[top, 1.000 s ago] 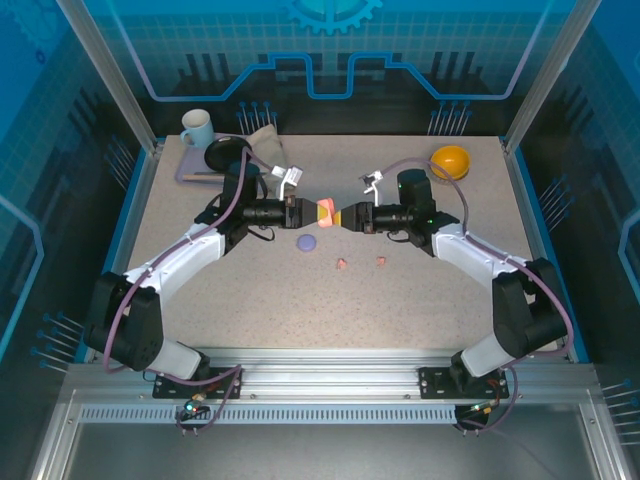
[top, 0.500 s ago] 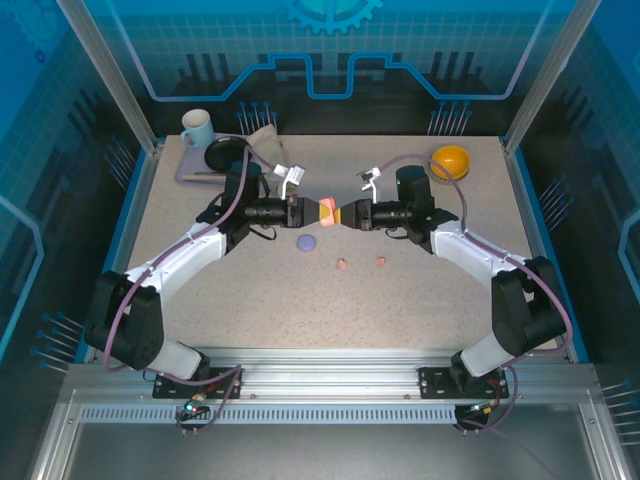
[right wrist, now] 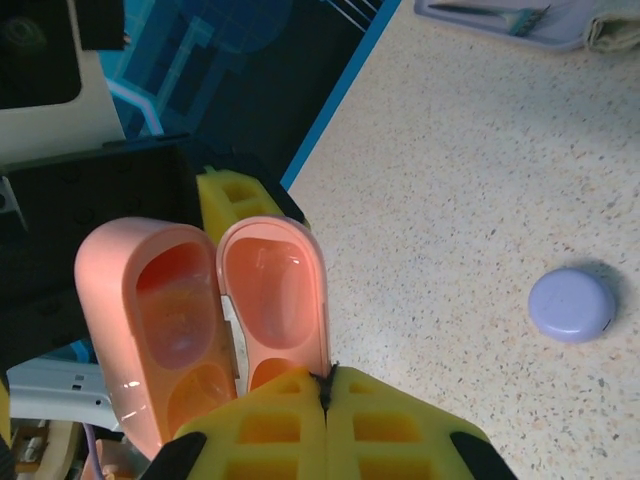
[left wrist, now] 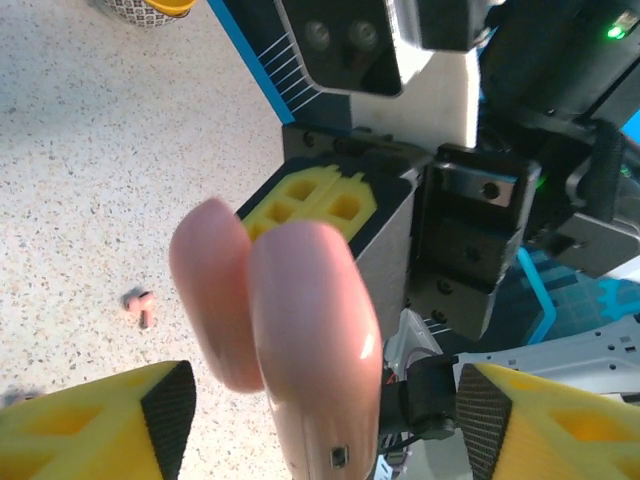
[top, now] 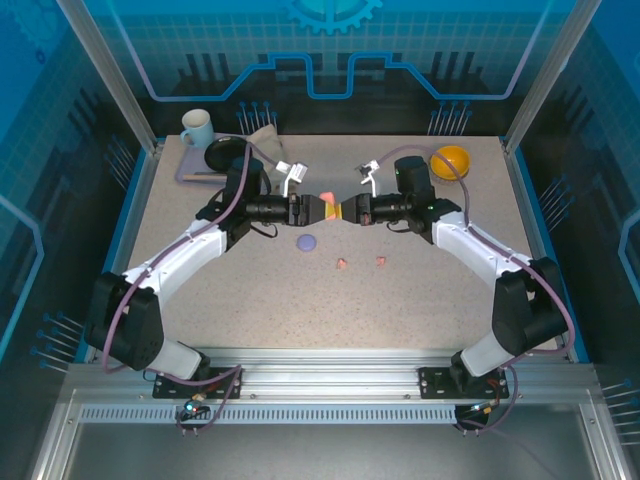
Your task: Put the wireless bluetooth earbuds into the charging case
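Bottom of open pink case (right wrist: 275,290) hidden behind clamped right hand (right wrist: 326,385)

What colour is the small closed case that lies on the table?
The closed case is pale purple, seen best in the right wrist view.

Bright, even light from above washes the speckled tabletop (top: 400,300), leaving only faint, soft shadows under the arms. The overhead view is sharp. In the left wrist view the pink case (left wrist: 310,330) looms soft-edged with a small glare spot, and the yellow fingers (left wrist: 90,425) are blurred. The purple case (right wrist: 570,305) casts a thin shadow.
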Action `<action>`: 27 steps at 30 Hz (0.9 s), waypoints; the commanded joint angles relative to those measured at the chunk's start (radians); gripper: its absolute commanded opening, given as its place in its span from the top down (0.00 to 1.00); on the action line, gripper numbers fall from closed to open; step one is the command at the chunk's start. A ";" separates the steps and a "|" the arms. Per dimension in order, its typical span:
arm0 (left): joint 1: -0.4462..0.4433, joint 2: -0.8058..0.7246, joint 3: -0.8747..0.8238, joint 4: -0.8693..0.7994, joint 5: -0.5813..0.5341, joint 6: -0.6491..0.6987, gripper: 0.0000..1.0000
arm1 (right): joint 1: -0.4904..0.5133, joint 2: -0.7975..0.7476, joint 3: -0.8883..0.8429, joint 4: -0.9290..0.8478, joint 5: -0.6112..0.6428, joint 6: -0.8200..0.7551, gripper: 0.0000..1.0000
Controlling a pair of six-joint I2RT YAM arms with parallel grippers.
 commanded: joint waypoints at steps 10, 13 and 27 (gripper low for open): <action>0.067 0.077 0.410 -0.757 0.086 0.457 0.18 | -0.022 0.049 0.295 -0.610 0.265 -0.632 1.00; 0.068 0.168 0.527 -0.959 0.102 0.565 0.18 | -0.023 0.061 0.314 -0.638 0.286 -0.701 1.00; 0.066 0.375 0.645 -1.210 0.069 0.749 0.16 | 0.010 0.159 0.384 -0.735 0.243 -0.839 1.00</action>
